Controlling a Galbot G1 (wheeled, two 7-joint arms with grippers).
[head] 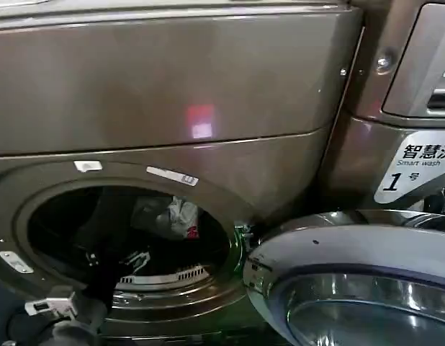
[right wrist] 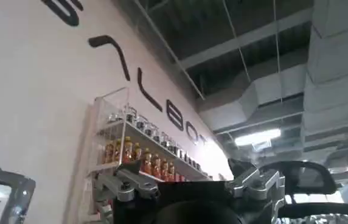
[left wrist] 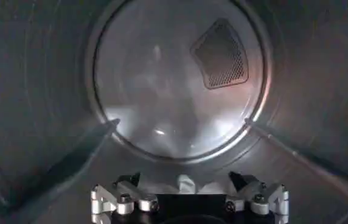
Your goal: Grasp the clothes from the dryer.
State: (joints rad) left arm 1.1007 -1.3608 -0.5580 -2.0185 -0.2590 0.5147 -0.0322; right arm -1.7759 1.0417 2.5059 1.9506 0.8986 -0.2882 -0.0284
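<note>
**Clothes still in drum, left arm reaching in**

I see the clothes [head: 176,216], a small white/grey bundle w/ a red patch, inside the dryer [head: 165,108], toward the far side of the drum and right of centre in the porthole [head: 129,238]. Nothing is touching them that I can make out.

My left arm comes up from the near left corner and goes in through the porthole, left of the bundle. In the left wrist view the left tool [left wrist: 189,182] is inside the drum, facing the round back wall [left wrist: 162,91] w/ its mesh vent [left wrist: 221,55]. Fingers spread apart, nothing between them; a bit of white fabric shows just beyond them in that view.

The dryer door [head: 352,288] hangs open at near right, glass facing up. Behind it, on the right, a 2nd brown machine [head: 395,108] carries a white sticker [head: 417,169].

The right tool [right wrist: 189,182] is up and away from the dryer, pointing at a wall shelf of bottles [right wrist: 143,152] and the ceiling; its fingers are apart, holding nothing.
</note>
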